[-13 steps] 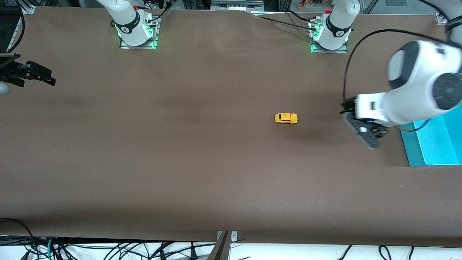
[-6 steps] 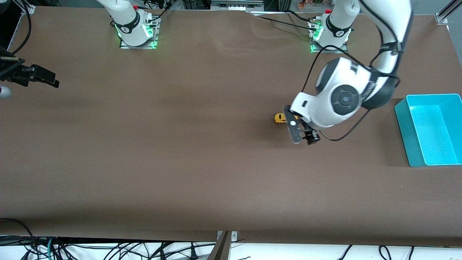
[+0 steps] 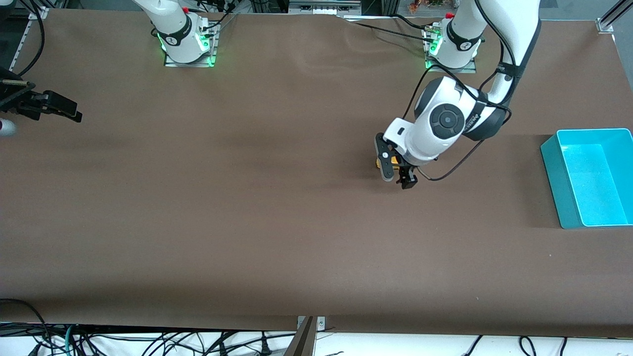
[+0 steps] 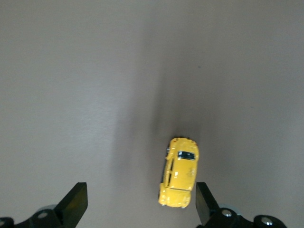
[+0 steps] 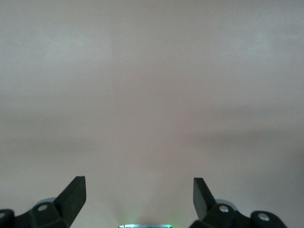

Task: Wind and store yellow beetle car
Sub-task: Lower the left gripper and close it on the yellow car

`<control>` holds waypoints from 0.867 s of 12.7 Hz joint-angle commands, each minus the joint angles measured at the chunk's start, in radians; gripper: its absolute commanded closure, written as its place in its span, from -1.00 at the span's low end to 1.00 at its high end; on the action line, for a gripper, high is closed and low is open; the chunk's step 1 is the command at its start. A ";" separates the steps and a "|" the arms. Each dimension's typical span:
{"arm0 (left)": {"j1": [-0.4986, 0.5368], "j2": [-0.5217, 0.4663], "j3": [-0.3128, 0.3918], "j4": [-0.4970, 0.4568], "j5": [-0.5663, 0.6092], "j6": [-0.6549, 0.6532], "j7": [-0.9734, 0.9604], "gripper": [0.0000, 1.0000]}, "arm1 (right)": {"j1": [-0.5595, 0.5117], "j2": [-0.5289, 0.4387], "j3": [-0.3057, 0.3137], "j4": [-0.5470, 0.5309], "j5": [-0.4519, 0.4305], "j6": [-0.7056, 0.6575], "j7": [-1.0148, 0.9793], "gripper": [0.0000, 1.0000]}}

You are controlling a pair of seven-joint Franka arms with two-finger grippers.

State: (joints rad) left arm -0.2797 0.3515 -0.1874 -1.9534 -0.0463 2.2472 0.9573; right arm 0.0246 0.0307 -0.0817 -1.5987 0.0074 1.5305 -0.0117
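Right gripper (image 3: 69, 112) waits over the brown surface (image 3: 247, 222) at the right arm's end, jaws spread wide and holding nothing. Left gripper (image 3: 395, 173) hangs over the yellow beetle car (image 4: 179, 172), jaws fully apart with nothing gripped; the car sits on its wheels on the surface between the fingertips (image 4: 203, 202), closer to one of them, not touched. A teal bin (image 3: 550, 148) stands at the left arm's end, well apart from the car.

Your front view's yellow beetle car (image 3: 394, 159) mostly hidden under the left gripper (image 3: 395, 177), right gripper (image 3: 47, 106) edge-cropped
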 commanded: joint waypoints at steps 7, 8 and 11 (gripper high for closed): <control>0.016 0.023 -0.043 -0.160 0.108 0.191 0.008 -1.00 | -0.006 -0.008 0.005 -0.015 0.017 0.014 0.013 -1.00; 0.016 0.020 -0.041 -0.198 0.108 0.236 0.008 -1.00 | -0.008 -0.008 0.005 -0.015 0.017 0.014 0.013 -1.00; 0.016 0.026 -0.040 -0.228 0.109 0.273 0.008 -1.00 | -0.008 -0.008 0.005 -0.015 0.019 0.014 0.010 -1.00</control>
State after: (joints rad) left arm -0.2772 0.3896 -0.2176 -2.1555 0.0385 2.4960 0.9571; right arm 0.0247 0.0332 -0.0817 -1.6010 0.0110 1.5340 -0.0105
